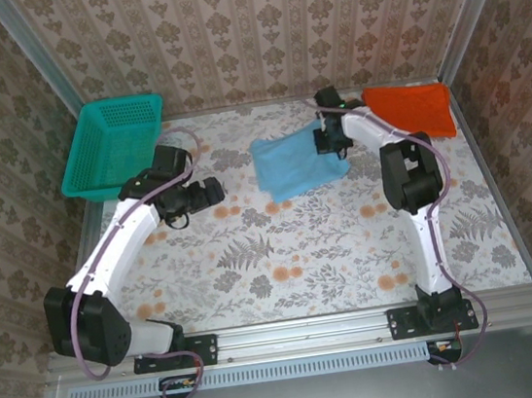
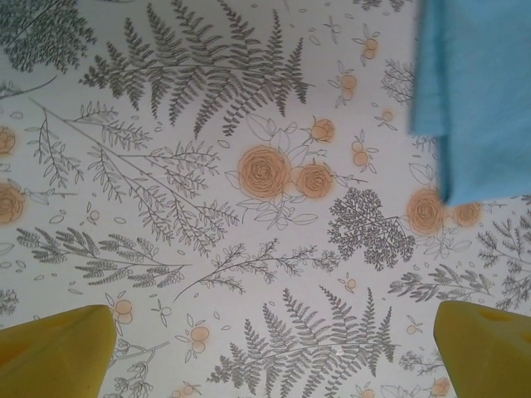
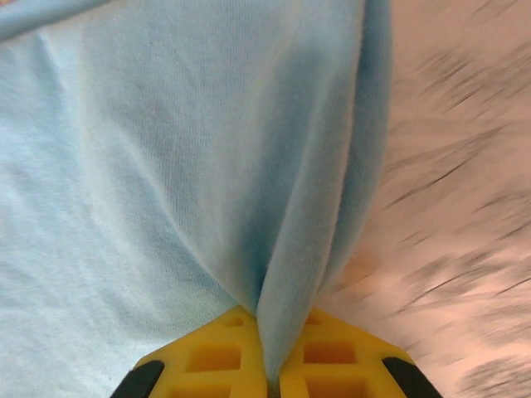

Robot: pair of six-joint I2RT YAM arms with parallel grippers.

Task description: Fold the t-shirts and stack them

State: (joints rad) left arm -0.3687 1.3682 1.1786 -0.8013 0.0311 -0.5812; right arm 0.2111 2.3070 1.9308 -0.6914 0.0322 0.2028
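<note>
Quick rundown of the scene. The light blue soft cloth t-shirt (image 1: 293, 164) sits toward the far middle of the floral-print surface (image 1: 303, 253), bunched into a rough, tilted rectangle. The right fingers (image 1: 328, 138) are down at its far right edge. In the right wrist view those 2 yellow fingers (image 3: 217, 356) are squeezed almost together with a raised fold of the blue fabric (image 3: 166, 166) pinched between them, so they're definitely gripping the shirt. The bit of surface off to the side is too blurry there to make out.

The plain bright orange cloth t-shirt (image 1: 413, 109) lies flat in the far right corner, just beside the right arm and apart from the blue one. No overlap between the 2 shirts that I can see.

The left fingers (image 1: 212, 192) hang over bare surface on the left side, between the blue shirt and the teal plastic mesh basket (image 1: 111, 141) in the far left corner. From the left wrist view the yellow fingers (image 2: 58, 352) are spread wide, 1 in each bottom corner, with nothing between them but fern and rose print. An edge of the blue shirt (image 2: 477, 91) pokes in at the upper right of that view, well away from the fingers.
</note>
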